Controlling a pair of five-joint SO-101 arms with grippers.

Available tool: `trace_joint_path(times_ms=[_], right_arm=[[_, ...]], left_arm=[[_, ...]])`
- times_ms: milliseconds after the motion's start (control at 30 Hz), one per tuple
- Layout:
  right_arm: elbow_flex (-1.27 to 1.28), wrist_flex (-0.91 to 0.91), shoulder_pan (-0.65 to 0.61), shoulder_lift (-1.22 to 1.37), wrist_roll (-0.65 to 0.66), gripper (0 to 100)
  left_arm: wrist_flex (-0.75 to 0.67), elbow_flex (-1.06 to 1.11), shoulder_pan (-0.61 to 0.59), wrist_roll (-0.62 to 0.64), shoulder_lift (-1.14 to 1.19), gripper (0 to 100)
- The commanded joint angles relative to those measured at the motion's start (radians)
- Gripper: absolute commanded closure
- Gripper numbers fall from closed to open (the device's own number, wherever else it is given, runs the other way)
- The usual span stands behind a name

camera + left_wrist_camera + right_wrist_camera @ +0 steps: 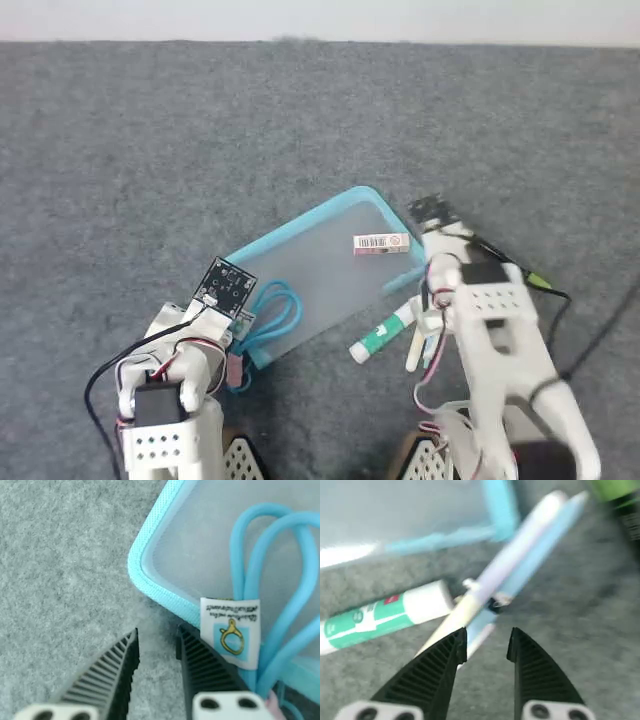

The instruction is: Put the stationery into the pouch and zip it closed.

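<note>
Parted and empty, my right fingers (487, 635) hang low over the tabletop (580, 605). In my right wrist view the two pens (520, 555) lie side by side just ahead. Their near ends sit off one fingertip rather than in the gap, and their long axis slants away toward the pouch (495, 505). The glue stick (380, 620) lies crosswise beside them, its white cap close to the pens. To my mind I must shift sideways and turn so that the gap crosses the pens' length.

My left wrist view shows my left fingers (156, 635) open by a narrow gap, holding nothing. They are just off the pouch's rounded corner (150, 580), beside a blue cord (270, 580) and its tag (231, 630). Whether the cord lies in or on the pouch I cannot tell.

From the high view, the pouch (320, 275) lies slantwise between my arms. The glue stick (382, 335) and pens (425, 325) lie outside its long edge, close under my right arm and well apart from my left. This view gives the layout that the wrist views lack, but it hides my right fingertips.
</note>
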Motion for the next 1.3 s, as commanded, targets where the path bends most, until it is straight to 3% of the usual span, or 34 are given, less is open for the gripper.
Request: trace_joint_path(times_ms=[0,267,500,767,1033,1267], right_arm=[[-0.071,-0.022,-0.022,0.061,-0.015,86.1],[-0.077,-0.024,-0.016,0.093,-0.015,86.3],[-0.078,-0.025,0.125,0.102,-0.009,86.4],[-0.1,-0.048,0.142,0.091,0.005,86.1],[-0.514,0.209,0.312,0.12,0.258,86.0],[-0.726,0.28,0.404,0.369,0.758,77.2]], left_arm=[[-0.005,-0.007,-0.008,-0.006,-0.025,89],[-0.005,-0.007,-0.008,-0.006,-0.025,89],[-0.005,-0.007,-0.008,-0.006,-0.025,89],[-0.005,-0.007,-0.008,-0.006,-0.025,89],[-0.005,-0.007,-0.008,-0.006,-0.025,89],[-0.005,-0.007,-0.008,-0.006,-0.025,89]])
